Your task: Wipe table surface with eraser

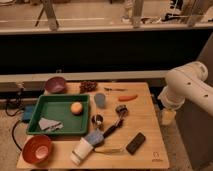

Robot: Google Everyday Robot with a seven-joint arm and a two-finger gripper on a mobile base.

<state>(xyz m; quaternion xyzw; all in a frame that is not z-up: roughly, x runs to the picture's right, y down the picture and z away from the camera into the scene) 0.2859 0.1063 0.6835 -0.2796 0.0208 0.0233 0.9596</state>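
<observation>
The light tan wooden table surface (146, 117) fills the lower middle of the camera view, with a small dark logo mark (157, 160) near its front right corner. The eraser (135, 143), a flat black block, lies on it near the front right, tilted. My white arm (186, 90) reaches in from the right edge, beside the table's right side and well above the eraser. My gripper itself is in view.
A green tray (35, 129) at the left holds an orange (76, 108) and a grey cloth (49, 124). Around it are a purple bowl (55, 84), a red bowl (37, 148), grapes (88, 86), a blue-grey cup (100, 100), a carrot (128, 97), a black-handled brush tool (114, 125) and a toppled white cup (81, 149).
</observation>
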